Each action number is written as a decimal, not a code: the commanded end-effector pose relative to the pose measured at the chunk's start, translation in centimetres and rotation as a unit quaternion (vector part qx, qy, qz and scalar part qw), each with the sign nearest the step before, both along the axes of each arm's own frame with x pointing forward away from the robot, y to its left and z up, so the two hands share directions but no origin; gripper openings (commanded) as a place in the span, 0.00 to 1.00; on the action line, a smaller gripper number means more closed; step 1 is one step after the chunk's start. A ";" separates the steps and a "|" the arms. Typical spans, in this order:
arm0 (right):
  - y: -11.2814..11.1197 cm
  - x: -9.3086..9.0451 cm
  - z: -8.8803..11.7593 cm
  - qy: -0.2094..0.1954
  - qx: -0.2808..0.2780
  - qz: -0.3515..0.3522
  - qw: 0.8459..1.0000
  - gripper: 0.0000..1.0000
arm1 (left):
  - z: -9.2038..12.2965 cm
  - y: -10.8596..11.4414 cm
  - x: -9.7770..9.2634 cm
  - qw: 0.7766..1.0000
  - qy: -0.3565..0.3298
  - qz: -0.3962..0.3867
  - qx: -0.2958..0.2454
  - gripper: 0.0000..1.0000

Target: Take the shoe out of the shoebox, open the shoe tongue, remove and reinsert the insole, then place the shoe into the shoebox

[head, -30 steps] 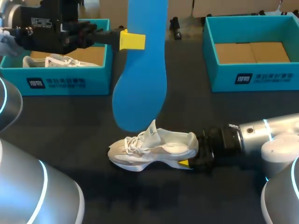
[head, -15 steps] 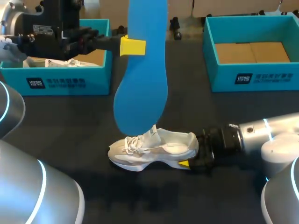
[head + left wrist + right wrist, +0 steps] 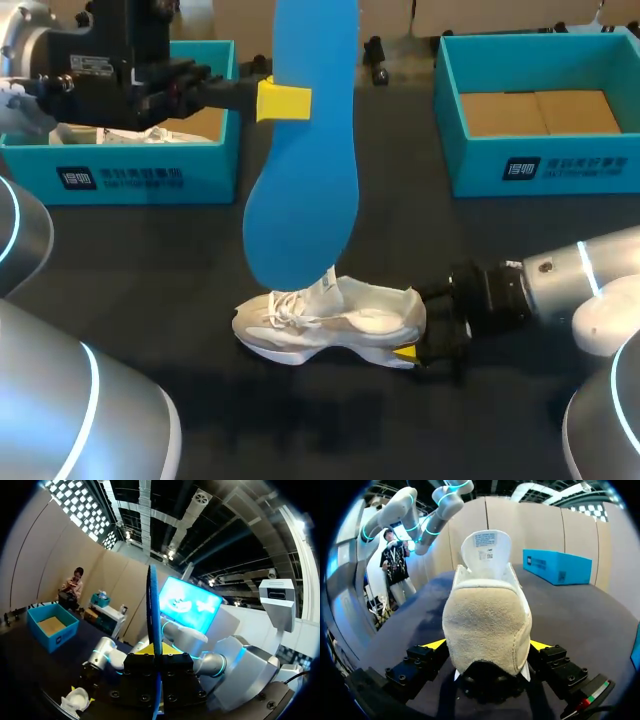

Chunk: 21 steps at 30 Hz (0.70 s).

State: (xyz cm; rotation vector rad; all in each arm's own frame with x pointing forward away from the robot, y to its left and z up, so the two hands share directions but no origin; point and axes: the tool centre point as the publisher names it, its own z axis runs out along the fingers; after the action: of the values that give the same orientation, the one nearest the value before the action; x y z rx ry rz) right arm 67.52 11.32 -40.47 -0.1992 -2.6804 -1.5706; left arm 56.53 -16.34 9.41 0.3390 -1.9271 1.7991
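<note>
**Left arm** (image 3: 110, 60): enters from the left side, with the wrist level and raised well above the table (image 3: 150, 250).

**Left pincer** (image 3: 288, 102): points horizontally toward the middle. Its yellow-tipped fingers (image 3: 169, 649) are closed from both sides on the insole (image 3: 305, 180), which hangs upright.

**Right arm** (image 3: 590, 290): enters from the right side and lies low and near-horizontal, just above the table.

**Right pincer** (image 3: 408, 345): points toward the middle. Its fingers are spread wide, and each yellow tip sits beside one side of the heel of the shoe (image 3: 487, 615).

Top of insole (image 3: 305, 150) cut off; right tool (image 3: 411, 336) far finger behind shoe (image 3: 330, 322).
</note>
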 end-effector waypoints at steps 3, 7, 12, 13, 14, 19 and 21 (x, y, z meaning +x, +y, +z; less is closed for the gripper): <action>-1.2 0.0 2.2 0.031 -0.086 -0.001 0.996 1.00 | 0.0 -0.1 0.0 1.000 0.000 -0.001 0.000 0.00; -1.7 0.4 2.9 0.061 -0.122 -0.015 0.991 1.00 | 0.0 -0.1 0.0 1.000 0.000 -0.001 0.000 0.00; -2.0 0.8 3.3 0.092 -0.170 -0.026 0.981 1.00 | 0.0 -0.1 0.0 1.000 0.000 -0.001 0.000 0.00; -2.0 0.8 3.4 0.099 -0.182 -0.028 0.978 1.00 | 0.0 -0.1 0.0 1.000 0.000 -0.001 0.000 0.00; -2.0 0.8 3.6 0.104 -0.196 -0.033 0.974 1.00 | 0.0 -0.1 0.0 1.000 0.000 -0.001 0.000 0.00; -1.7 1.0 4.9 0.118 -0.258 -0.037 0.958 1.00 | 0.0 -0.1 0.0 1.000 0.000 -0.001 0.000 0.00; -1.5 1.0 5.5 0.115 -0.279 -0.039 0.953 1.00 | 0.0 -0.1 0.0 1.000 0.000 -0.001 0.000 0.00</action>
State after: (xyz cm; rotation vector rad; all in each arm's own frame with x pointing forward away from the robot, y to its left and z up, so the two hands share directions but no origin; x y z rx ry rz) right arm 68.77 9.36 -35.99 -0.4959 -2.7572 -1.1390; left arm 56.48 -16.32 9.38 0.3398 -1.9266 1.8001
